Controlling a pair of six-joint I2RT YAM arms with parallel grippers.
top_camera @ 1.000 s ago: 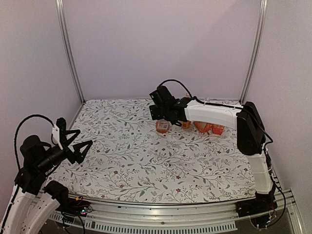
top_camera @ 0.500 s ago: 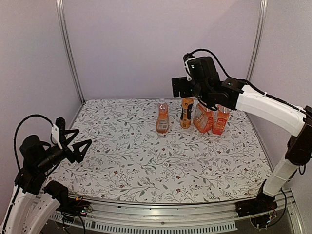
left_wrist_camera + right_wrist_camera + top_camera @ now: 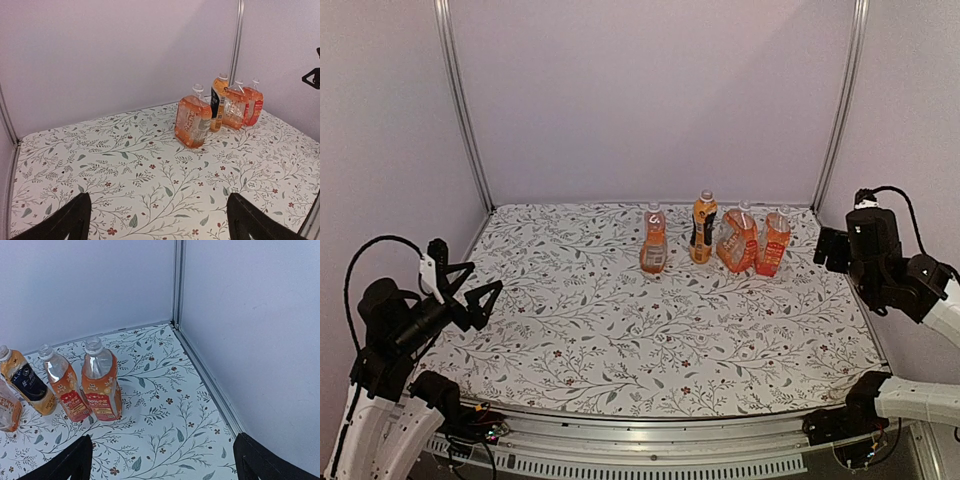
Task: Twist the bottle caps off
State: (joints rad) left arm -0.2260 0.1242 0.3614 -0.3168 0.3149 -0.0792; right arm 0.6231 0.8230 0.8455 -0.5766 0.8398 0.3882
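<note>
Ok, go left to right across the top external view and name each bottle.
Upright red-labelled bottle → dark-labelled bottle → leaning red-labelled bottle → end red-labelled bottle.

Glossy clear plastic bottles [image 3: 654,248], matt cloth [image 3: 620,335]

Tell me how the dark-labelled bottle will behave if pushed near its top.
The dark-labelled bottle stands tall and narrow, so a push near its neck would probably tip it. It looks filled almost to the neck, so it is likely fairly heavy for its size.
</note>
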